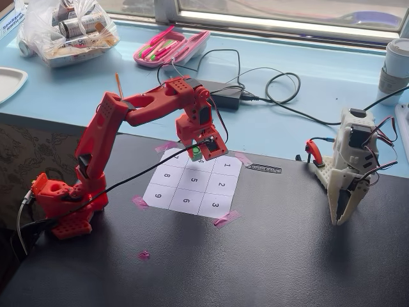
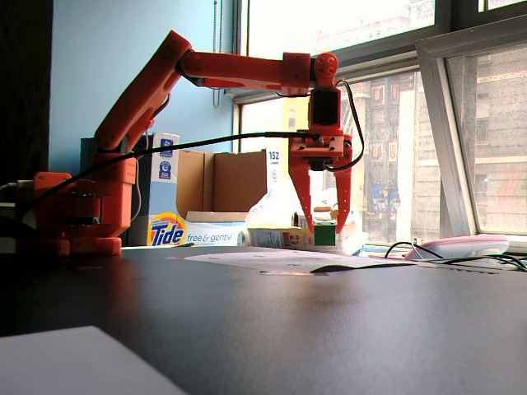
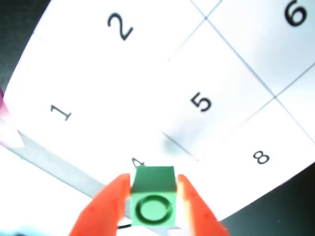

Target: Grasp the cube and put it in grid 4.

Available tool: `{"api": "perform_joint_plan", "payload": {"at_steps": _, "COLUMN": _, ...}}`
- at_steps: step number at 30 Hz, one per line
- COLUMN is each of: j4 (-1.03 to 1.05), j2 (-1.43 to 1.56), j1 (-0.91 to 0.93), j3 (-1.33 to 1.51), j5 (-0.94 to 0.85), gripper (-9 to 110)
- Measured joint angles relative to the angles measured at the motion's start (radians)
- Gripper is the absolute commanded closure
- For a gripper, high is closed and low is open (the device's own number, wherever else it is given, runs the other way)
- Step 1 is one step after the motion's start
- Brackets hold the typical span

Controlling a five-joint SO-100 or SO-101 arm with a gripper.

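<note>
Gripper (image 3: 153,209) fingers (image 3: 106,206) clamped on the cube (image 3: 153,202), one on each side, dark ring face toward the wrist cam. Just past the fingertips, grid 4 (image 3: 139,163) lies mostly hidden under the cube. In a fixed view the cube (image 2: 324,234) hangs slightly above the sheet (image 2: 272,260).

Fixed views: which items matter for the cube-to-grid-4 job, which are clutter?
Job: small bright green cube between the red gripper's fingers; white paper square printed "4".
Clutter: idle white arm, pink pencil case, black power brick, Tide box.
</note>
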Motion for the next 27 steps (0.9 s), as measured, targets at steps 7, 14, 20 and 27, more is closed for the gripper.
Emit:
{"api": "perform_joint_plan", "payload": {"at_steps": 7, "j4": -0.023, "j2": -0.017, "j1": 0.005, "j3": 0.0, "j5": 0.0, "gripper": 101}}
{"api": "perform_joint_plan", "payload": {"at_steps": 14, "j4": -0.034, "j2": -0.028, "j1": 0.011, "j3": 0.0, "j5": -0.046, "gripper": 82}}
{"api": "perform_joint_plan", "payload": {"at_steps": 20, "j4": -0.034, "j2": -0.028, "j1": 0.011, "j3": 0.0, "j5": -0.046, "gripper": 74}}
{"api": "perform_joint_plan", "payload": {"at_steps": 27, "j4": -0.034, "j2": -0.025, "j1": 0.021, "j3": -0.002, "j5": -0.054, "gripper": 73}}
